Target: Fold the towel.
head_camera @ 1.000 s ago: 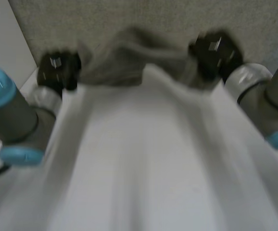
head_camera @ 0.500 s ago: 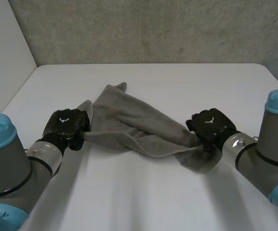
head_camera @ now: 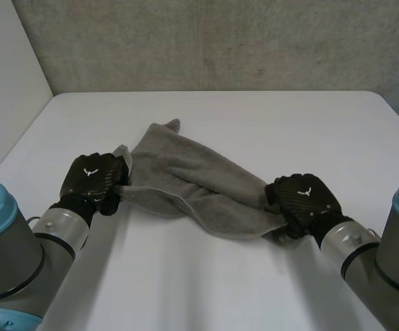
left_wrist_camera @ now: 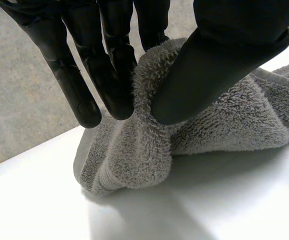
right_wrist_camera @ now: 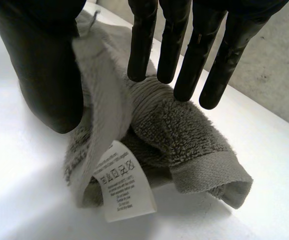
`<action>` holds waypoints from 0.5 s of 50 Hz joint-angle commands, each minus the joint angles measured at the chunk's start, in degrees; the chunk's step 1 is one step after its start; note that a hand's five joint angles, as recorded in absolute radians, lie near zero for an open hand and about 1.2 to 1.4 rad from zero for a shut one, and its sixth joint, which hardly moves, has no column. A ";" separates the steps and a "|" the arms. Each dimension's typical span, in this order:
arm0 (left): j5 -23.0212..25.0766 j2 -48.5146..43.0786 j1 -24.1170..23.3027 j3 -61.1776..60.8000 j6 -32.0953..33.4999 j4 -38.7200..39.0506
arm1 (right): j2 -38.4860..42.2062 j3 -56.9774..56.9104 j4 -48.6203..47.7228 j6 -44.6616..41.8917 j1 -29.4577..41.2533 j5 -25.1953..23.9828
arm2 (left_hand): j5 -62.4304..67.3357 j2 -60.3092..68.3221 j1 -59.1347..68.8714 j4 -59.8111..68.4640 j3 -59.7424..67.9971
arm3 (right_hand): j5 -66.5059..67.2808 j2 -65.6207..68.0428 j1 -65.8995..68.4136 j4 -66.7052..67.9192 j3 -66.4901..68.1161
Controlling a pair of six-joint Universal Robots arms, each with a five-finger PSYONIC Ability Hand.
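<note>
A grey towel (head_camera: 186,181) lies bunched in a slanting band across the white table (head_camera: 296,124). My left hand (head_camera: 94,181) is at the towel's left end; there the thumb (left_wrist_camera: 214,70) and fingers (left_wrist_camera: 107,75) pinch a fold of towel (left_wrist_camera: 134,155). My right hand (head_camera: 302,198) rests at the right end. Its fingers (right_wrist_camera: 184,55) are straight and spread away from the thumb (right_wrist_camera: 44,75). The towel's corner (right_wrist_camera: 184,130), with a white care label (right_wrist_camera: 124,187), lies loose beneath them, an edge leaning on the thumb.
A grey wall (head_camera: 220,41) runs along the table's far edge and a pale wall (head_camera: 6,76) stands at the left. Bare tabletop stretches in front of the towel and behind it.
A second ago the towel hung lifted between both hands; it now lies on the table. The right hand has drawn nearer and its fingers have opened off the towel's corner.
</note>
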 commanded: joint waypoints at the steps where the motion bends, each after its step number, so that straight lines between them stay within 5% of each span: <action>1: -0.02 -0.03 0.11 -0.88 0.01 1.88 | 0.00 3.25 -4.40 -7.06 2.15 0.42 | 11.33 10.35 13.05 10.19 10.29 | 1.96 3.02 2.45 2.52 2.54; 8: -0.02 -0.20 0.20 -1.41 0.01 3.11 | 0.44 3.51 -6.25 -9.45 2.85 0.86 | 11.33 10.35 13.05 10.19 10.29 | 16.10 17.16 16.59 16.65 16.67; 12: -0.02 -0.20 0.20 -1.67 0.01 3.38 | -0.26 3.51 -6.78 -8.75 2.15 0.77 | 11.33 10.35 13.05 10.19 10.29 | 43.38 44.44 43.87 43.93 43.95; 25: 0.15 6.13 0.03 -2.64 -0.17 3.11 | -19.43 5.71 -14.78 -0.84 -6.81 0.95 | 11.33 10.35 13.05 10.19 10.29 | 43.46 44.52 43.95 44.01 44.03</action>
